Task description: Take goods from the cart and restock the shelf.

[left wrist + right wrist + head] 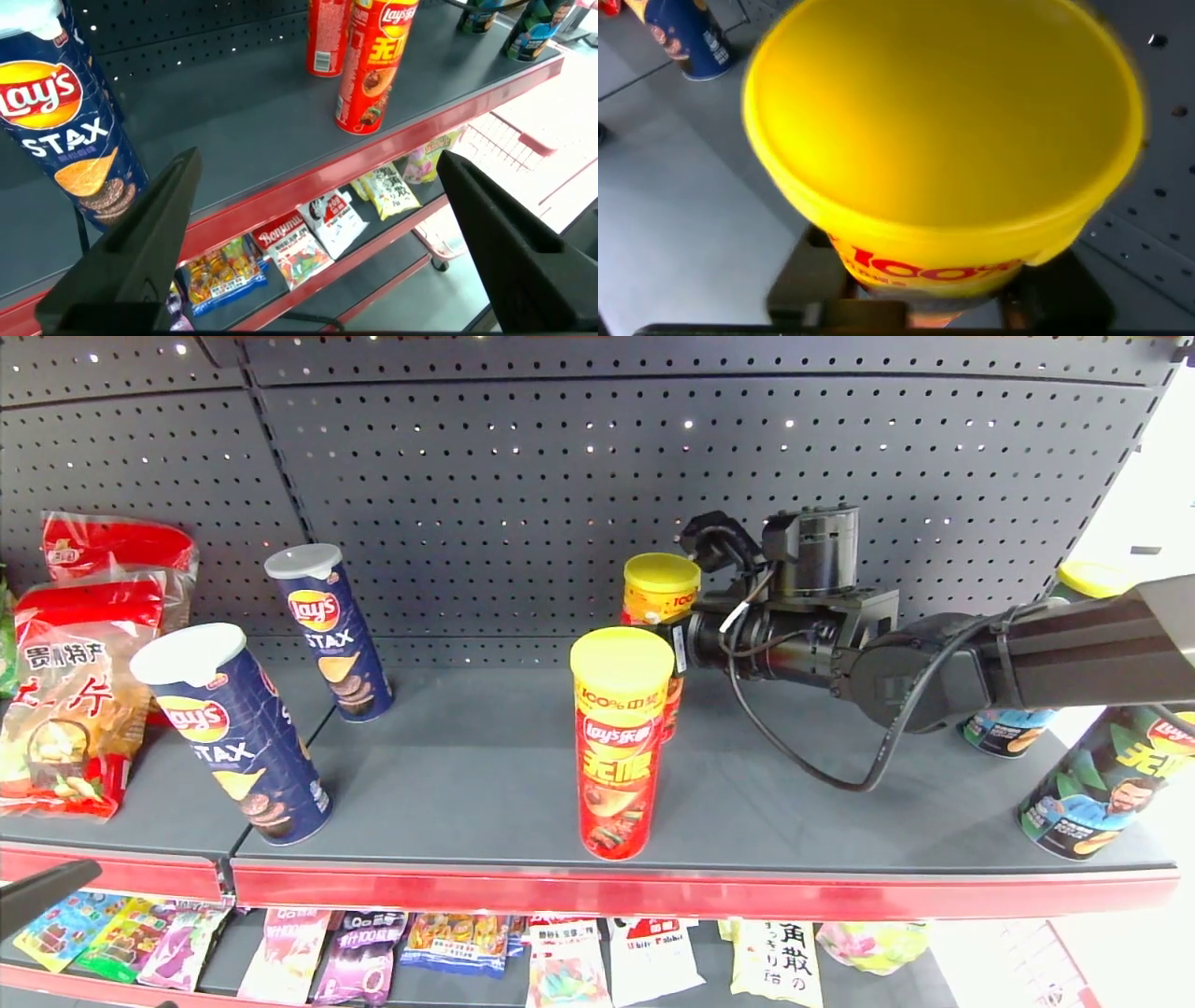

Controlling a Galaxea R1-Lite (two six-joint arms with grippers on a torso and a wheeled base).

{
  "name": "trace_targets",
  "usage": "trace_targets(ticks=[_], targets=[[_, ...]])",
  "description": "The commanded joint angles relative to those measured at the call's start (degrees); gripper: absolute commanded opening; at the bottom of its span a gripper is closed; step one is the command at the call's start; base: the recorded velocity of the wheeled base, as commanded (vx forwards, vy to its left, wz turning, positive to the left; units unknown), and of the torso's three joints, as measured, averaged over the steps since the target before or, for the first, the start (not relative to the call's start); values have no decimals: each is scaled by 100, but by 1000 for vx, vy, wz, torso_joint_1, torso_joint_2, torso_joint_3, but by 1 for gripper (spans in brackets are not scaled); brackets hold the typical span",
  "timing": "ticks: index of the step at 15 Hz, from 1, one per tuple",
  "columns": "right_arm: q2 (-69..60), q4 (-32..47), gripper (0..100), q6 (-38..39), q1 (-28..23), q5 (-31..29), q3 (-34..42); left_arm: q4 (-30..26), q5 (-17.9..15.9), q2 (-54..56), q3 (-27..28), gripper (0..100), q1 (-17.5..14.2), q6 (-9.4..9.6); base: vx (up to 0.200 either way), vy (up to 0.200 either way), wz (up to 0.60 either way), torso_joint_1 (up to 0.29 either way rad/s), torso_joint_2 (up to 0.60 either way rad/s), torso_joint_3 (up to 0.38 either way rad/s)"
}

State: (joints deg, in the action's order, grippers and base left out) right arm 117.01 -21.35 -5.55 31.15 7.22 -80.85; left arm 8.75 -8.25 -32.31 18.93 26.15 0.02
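Behind the front can, my right hand is releasing the rear can; letting go tilted could topple both.

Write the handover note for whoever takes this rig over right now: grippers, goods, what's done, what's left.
Right gripper: opening around the rear red can, upright at the back of the shelf. In the left wrist view its base seems to be down on the shelf.
Left gripper: open and empty, in front of the shelf's front edge.
Done: the front red can stands free near the front edge. The front blue can and rear blue can stand to the left, and two green cans to the right.
Left: finish releasing the rear red can, back the arm out, then probably fetch more from the cart.
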Motion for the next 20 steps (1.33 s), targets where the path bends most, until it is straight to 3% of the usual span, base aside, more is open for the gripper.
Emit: trace_targets(ticks=[1,6,8,15,16,18,20], targets=[[-81,-1,100,10,5,8,131,4,-1,-30,-12,100,4,-2,0,0,0,0,0,0],[-486,16,100,36,-39,-124,350,-5,-1,-65,-30,100,4,-2,0,0,0,0,0,0],[-943,16,100,54,-144,-317,887,-5,-1,-197,-12,100,4,-2,0,0,0,0,0,0],[-3957,-1,100,106,-478,-300,4112,48,8,-1322,40,100,-5,-2,0,0,0,0,0,0],[-4942,8,100,98,-443,-273,4973,39,96,-1647,76,100,-5,-2,0,0,0,0,0,0],[-6295,25,100,71,-390,-282,5896,48,439,-2166,216,100,4,-2,0,0,0,0,0,0],[-7781,131,100,71,-478,-370,6556,56,491,-2913,559,100,4,-2,0,0,0,0,0,0]])
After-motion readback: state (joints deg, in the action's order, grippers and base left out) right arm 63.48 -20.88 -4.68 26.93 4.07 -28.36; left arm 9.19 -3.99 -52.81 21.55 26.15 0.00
